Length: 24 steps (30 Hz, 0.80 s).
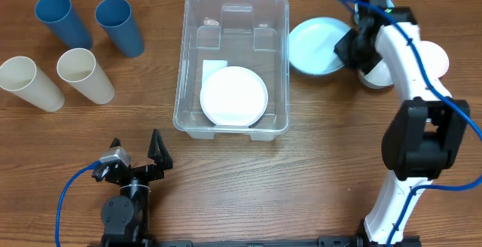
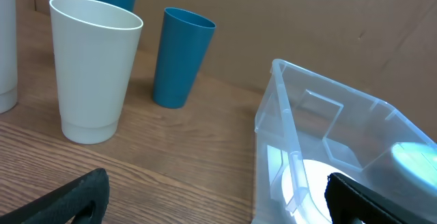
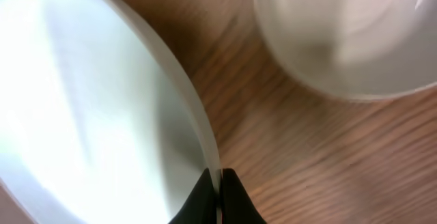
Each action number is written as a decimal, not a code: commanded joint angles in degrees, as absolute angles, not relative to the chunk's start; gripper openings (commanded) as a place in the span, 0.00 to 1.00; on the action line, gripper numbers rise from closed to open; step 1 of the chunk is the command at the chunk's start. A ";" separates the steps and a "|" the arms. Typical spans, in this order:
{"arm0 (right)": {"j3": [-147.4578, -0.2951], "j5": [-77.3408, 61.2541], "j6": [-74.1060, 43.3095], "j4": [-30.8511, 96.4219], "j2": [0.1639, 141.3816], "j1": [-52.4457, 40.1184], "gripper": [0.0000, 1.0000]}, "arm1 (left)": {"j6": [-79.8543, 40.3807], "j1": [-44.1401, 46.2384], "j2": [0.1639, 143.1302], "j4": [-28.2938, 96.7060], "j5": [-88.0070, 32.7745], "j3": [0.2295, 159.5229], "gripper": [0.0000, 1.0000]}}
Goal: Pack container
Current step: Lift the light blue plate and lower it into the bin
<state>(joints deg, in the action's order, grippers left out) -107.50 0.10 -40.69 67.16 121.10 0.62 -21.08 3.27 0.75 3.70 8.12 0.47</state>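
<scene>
A brown wood-grain worktop (image 1: 316, 172) fills the overhead view, and in the left wrist view a plain brown board (image 2: 307, 26) stands behind it as a backdrop. The container (image 1: 182, 66) sits at the middle of the far half, open side up, with a white plate (image 1: 233, 96) lying flat on its floor toward the near end. Well to its left, two blue cups (image 1: 64, 19) and two cream cups (image 1: 30, 83) rest on the wood. Just beside the container's right wall lies a pale blue plate (image 1: 316, 45). The right tool (image 3: 219, 183) pinches the plate's rim, jaws drawn thin; whether the plate is off the wood cannot be told. A white bowl (image 1: 433, 59) sits near that arm. The left tool (image 1: 135, 143) hangs at the near left edge, jaws spread wide and holding nothing.
</scene>
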 commanded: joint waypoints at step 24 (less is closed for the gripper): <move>-132.70 -1.39 -27.88 83.70 114.63 -25.04 0.04 | -21.43 2.87 0.27 3.64 7.64 0.27 1.00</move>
<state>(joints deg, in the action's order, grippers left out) -131.37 -1.69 -27.31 84.03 112.01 -22.35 -21.08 3.27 0.75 3.70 8.12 0.47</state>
